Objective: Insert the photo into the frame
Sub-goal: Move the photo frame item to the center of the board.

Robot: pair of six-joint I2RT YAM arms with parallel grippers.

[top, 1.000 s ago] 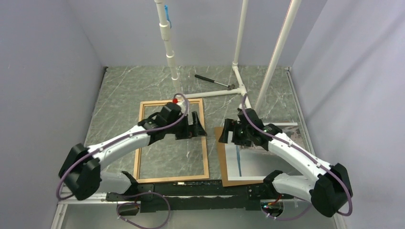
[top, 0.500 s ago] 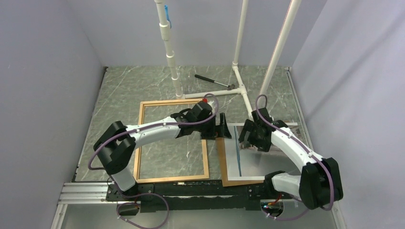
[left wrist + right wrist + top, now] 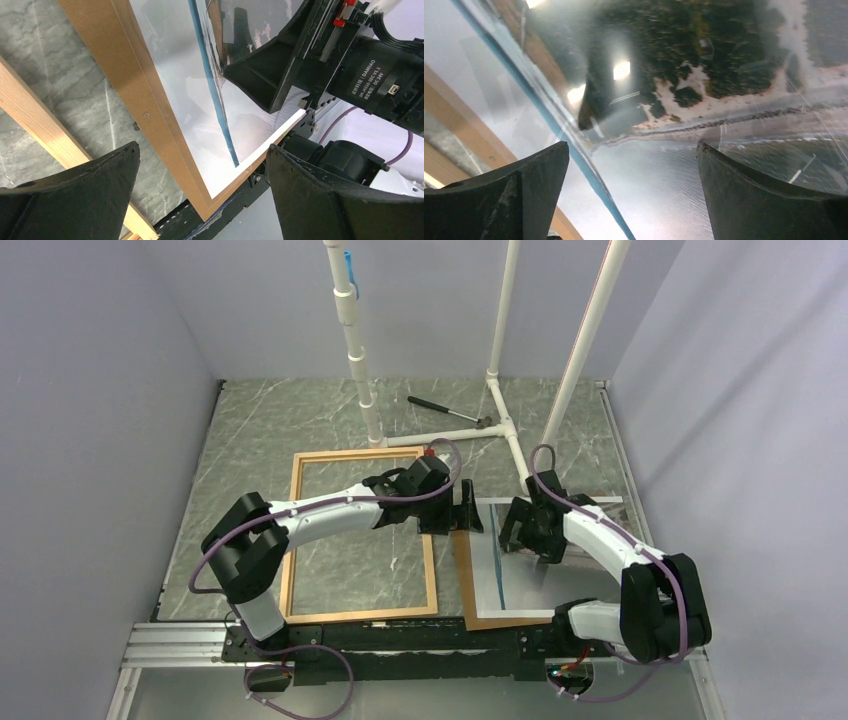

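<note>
Photo (image 3: 515, 585) lies flat and face up on a plain brown backing board (image 3: 462, 580), on the right half of the table and outside the frame. Its glossy surface shows a grey-blue picture with a thin blue stripe along its left side and a dark brown patch, all inside a white border. A narrow band of the board shows along the print's left and near edges.

The frame (image 3: 292, 540), a thin light-wood rectangle, lies flat to the left of the board with bare table showing through its opening. Its right border runs beside the board's left edge, with a strip of table between them.

The right gripper (image 3: 520, 537) hangs low over the upper part of the photo, jaws spread wide and holding nothing. Whether its tips touch the print cannot be told. The left gripper (image 3: 462, 516) reaches across the frame's far right corner and sits above the gap between frame and board, jaws likewise spread and empty.

The table (image 3: 250, 430) is grey-green marble patterned. Farther back stand white pipes (image 3: 358, 350), and a hammer (image 3: 450, 412) lies near them.
</note>
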